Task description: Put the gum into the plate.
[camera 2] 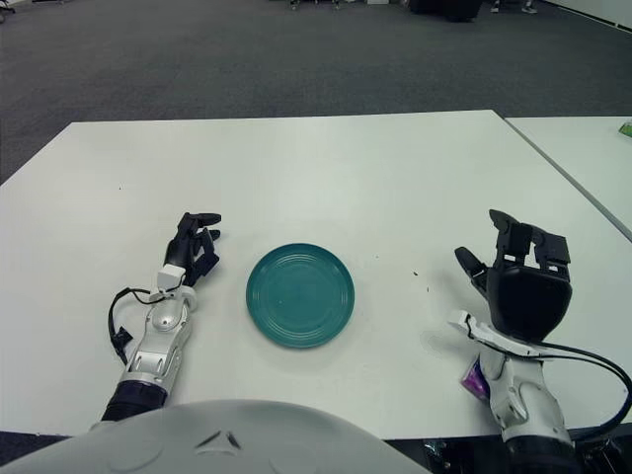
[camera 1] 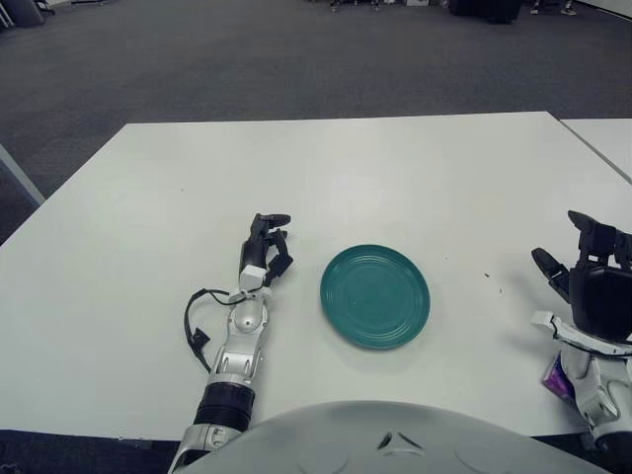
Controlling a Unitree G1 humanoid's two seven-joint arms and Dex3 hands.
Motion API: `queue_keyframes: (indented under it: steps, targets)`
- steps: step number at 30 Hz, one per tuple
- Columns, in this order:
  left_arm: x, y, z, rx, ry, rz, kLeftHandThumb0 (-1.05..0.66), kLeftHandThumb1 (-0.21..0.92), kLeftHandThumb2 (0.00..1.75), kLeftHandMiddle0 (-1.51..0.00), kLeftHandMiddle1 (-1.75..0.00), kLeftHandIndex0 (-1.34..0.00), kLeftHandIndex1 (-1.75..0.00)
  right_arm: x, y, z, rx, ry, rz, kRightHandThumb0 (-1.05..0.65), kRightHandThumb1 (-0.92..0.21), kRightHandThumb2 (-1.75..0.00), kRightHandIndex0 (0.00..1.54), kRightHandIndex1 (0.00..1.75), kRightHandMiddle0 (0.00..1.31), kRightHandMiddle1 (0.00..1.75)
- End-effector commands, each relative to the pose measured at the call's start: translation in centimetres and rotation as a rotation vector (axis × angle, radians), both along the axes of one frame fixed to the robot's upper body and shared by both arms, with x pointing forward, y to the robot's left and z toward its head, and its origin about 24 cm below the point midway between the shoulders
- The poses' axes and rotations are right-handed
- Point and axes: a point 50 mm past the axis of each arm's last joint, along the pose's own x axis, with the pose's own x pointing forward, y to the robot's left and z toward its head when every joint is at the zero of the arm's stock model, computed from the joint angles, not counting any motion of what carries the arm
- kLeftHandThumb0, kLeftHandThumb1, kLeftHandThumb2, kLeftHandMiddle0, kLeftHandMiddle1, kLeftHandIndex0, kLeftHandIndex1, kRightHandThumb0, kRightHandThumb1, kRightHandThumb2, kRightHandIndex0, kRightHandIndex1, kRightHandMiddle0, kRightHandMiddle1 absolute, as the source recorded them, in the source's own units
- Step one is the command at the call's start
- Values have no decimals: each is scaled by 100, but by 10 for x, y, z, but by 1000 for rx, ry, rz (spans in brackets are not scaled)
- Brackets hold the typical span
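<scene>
White surface [camera 2: 395,168] carries the teal plate [camera 2: 300,294], the idle left hand [camera 2: 193,247] beside it, while the right hand [camera 2: 520,281], fingers spread and empty, is raised, at its wrist the purple gum [camera 2: 475,378], judged light, slippery-wrapped, best pinched across its sides.

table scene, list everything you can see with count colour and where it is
plate: one, teal, near the middle of the table, nothing on it
gum: one, purple, only partly seen, at the right wrist, mostly hidden behind it
table: one, white, fills most of both views; the corner of a second white table shows on the right
floor: dark grey carpet, beyond the table
left hand: one, black fingers on a silver forearm, shows left of the plate, idle, holds nothing
right hand: one, black, fingers spread, raised at the right side of the table, the gum at its wrist, holds nothing
</scene>
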Motion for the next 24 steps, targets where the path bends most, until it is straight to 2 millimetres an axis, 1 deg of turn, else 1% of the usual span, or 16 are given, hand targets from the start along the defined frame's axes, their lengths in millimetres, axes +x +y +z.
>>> queue_keyframes:
  steps: [1,6,11,12,16,24]
  targets:
    - [-4,8,-5,36,48,41,-74,92,101,-31,-109,-32,-122,-38,26,-75,169,246,-66,-73,-92,-42,41,66,0,99]
    - [-4,7,-4,35,50,41,-71,92,100,-32,-111,-36,-124,-30,33,-77,178,221,-35,-74,-92,-43,41,68,0,100]
    - [-3,4,-3,24,38,28,-69,92,99,-33,-113,-36,-124,-15,44,-79,181,207,-3,-75,-92,-44,40,69,0,101]
    - [-3,4,-3,21,37,25,-69,92,99,-33,-113,-36,-124,-13,45,-80,180,205,2,-75,-92,-44,39,70,0,101]
    - [-3,0,-6,10,45,21,-68,92,100,-32,-114,-34,-122,6,57,-76,160,183,51,-74,-92,-44,36,74,0,99]
    - [-2,-3,-8,-3,37,16,-69,92,100,-30,-111,-29,-123,20,66,-74,138,182,94,-72,-92,-41,34,78,0,101]
